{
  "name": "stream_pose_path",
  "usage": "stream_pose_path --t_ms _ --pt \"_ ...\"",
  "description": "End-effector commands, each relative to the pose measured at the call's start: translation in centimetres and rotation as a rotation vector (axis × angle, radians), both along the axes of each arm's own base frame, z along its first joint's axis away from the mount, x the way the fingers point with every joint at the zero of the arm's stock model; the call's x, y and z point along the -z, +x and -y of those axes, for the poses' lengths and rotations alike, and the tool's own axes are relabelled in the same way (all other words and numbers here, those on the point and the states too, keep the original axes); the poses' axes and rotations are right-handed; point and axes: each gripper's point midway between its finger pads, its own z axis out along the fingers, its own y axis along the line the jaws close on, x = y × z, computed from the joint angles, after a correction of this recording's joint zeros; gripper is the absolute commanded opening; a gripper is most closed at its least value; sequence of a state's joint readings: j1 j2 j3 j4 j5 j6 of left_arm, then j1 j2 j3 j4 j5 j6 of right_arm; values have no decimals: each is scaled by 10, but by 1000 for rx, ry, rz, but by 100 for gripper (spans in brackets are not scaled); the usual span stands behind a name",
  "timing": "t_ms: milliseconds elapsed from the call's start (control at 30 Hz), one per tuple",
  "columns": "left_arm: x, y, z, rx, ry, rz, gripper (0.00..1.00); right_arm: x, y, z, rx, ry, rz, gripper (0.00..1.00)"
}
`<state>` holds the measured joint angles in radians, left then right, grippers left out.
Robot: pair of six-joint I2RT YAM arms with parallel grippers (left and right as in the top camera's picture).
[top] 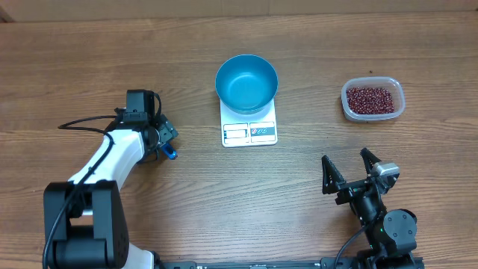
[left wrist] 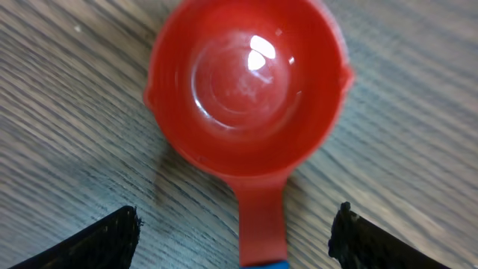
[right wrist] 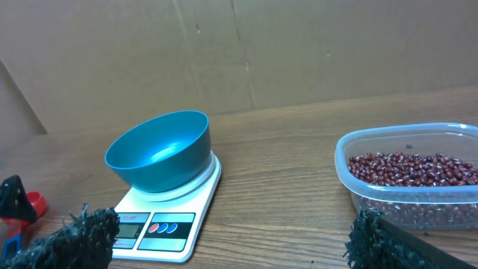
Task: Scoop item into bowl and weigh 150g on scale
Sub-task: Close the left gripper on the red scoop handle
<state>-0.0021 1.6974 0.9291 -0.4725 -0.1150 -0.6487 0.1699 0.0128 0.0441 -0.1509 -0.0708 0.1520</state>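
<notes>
- Two left fingers (left wrist: 104, 243) stand wide apart on either side of the handle of a red scoop (left wrist: 246, 82), gripping nothing; the handle is cut off below.
- Empty right fingers (right wrist: 75, 239) spread wide.
- Blue bowl (top: 246, 84) sits on the scale (top: 249, 132); panel print unreadable.
- Dark beans (top: 369, 98) lie in a clear tub (top: 399, 107), well apart on the table (top: 89, 60).

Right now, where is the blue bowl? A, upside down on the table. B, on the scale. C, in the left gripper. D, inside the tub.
B: the bowl sits upright on top of the scale, well apart from the tub.
</notes>
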Motion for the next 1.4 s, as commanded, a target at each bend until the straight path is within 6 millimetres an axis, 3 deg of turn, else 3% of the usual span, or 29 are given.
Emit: stream_pose_path --t_ms 0,500,867,1133,1367 --pt "11 -5 0 -4 -6 -27 85 -1 0 2 12 -6 11 100" --pt "13 8 0 -4 -5 19 84 -1 0 2 12 -6 11 100" --pt "22 10 -1 -4 -4 7 75 -1 0 2 12 -6 12 100" --pt "30 10 -1 -4 -4 -4 58 -1 0 2 12 -6 11 100" --pt "38 7 0 -4 -5 -26 34 -1 0 2 12 -6 11 100"
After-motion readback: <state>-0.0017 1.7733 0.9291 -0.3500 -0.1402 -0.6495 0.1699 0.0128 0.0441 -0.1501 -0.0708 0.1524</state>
